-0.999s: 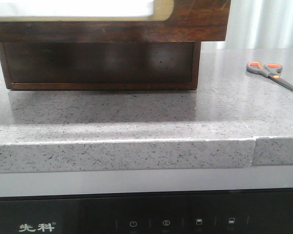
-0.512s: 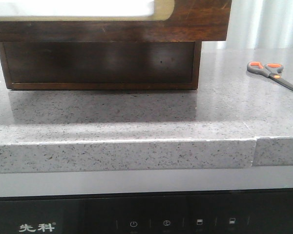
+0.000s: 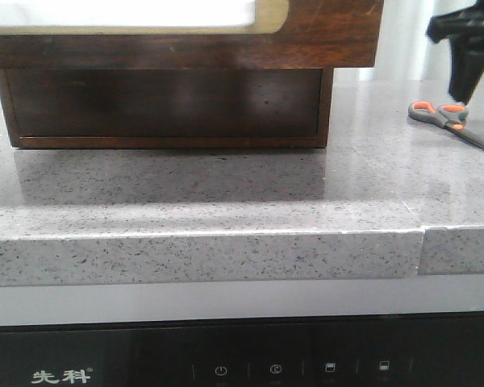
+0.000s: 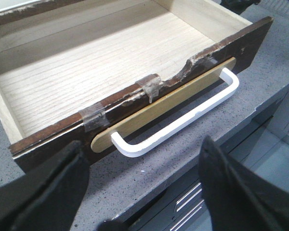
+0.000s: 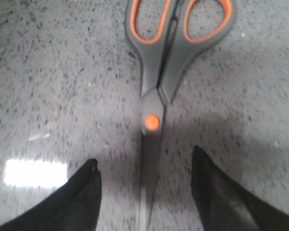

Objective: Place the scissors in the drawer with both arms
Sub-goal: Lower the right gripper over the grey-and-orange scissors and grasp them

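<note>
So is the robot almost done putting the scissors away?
Not yet. The drawer is already open and empty. The right gripper is open over the scissors, which lie on the counter. Grabbing them and dropping them in is left.

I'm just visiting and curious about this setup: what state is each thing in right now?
drawer: pulled open, nothing inside that shows.
scissors: closed, lying flat on the countertop, not held.
right gripper: open, its fingers either side of the blades.
left gripper: open, holding nothing, in front of the white handle.
</note>
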`<state>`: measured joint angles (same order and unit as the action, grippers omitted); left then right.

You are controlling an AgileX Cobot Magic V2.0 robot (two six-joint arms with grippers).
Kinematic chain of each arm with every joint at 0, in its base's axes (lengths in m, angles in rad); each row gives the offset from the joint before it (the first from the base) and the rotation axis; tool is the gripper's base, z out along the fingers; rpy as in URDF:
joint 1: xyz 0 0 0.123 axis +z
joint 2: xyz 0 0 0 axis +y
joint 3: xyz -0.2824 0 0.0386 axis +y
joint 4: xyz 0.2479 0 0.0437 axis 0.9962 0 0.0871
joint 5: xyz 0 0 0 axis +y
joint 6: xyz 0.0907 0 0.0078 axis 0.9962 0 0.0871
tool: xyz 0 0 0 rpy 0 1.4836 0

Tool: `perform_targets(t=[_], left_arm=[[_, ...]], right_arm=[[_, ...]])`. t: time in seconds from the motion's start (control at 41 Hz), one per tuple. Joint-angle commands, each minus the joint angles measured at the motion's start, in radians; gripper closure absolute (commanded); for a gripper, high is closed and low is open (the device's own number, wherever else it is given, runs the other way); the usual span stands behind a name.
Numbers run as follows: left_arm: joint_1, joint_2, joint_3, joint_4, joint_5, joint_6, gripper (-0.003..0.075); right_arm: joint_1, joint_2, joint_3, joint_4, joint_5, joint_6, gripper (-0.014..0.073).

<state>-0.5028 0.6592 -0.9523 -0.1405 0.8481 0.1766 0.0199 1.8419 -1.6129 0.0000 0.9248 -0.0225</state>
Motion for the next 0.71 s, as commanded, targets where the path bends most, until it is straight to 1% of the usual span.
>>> perform_targets(t=[0.0, 0.244, 0.439, 0.487, 0.682], left_arm=[[-0.007, 0.002, -0.037, -0.013, -0.085, -0.011, 0.0248], [-0.007, 0.002, -0.037, -0.013, -0.085, -0.011, 0.0248], [-0.007, 0.002, -0.037, -0.013, -0.085, -0.011, 0.0248], [-0.007, 0.002, -0.037, -0.013, -0.085, -0.011, 0.0248], [-0.007, 0.002, -0.037, -0.013, -0.085, -0.011, 0.0248]], right_arm=[[-0.019, 0.012, -0.093, 0.033, 0.001, -0.005, 0.0163], [-0.020, 0.124, -0.199, 0.040, 0.036, -0.005, 0.0189], [-0.020, 0.163, -0.232, 0.040, 0.059, -0.005, 0.0246], [-0.020, 0.163, -0.232, 0.040, 0.059, -0.005, 0.0279], [-0.020, 0.163, -0.232, 0.039, 0.076, -0.005, 0.0463]])
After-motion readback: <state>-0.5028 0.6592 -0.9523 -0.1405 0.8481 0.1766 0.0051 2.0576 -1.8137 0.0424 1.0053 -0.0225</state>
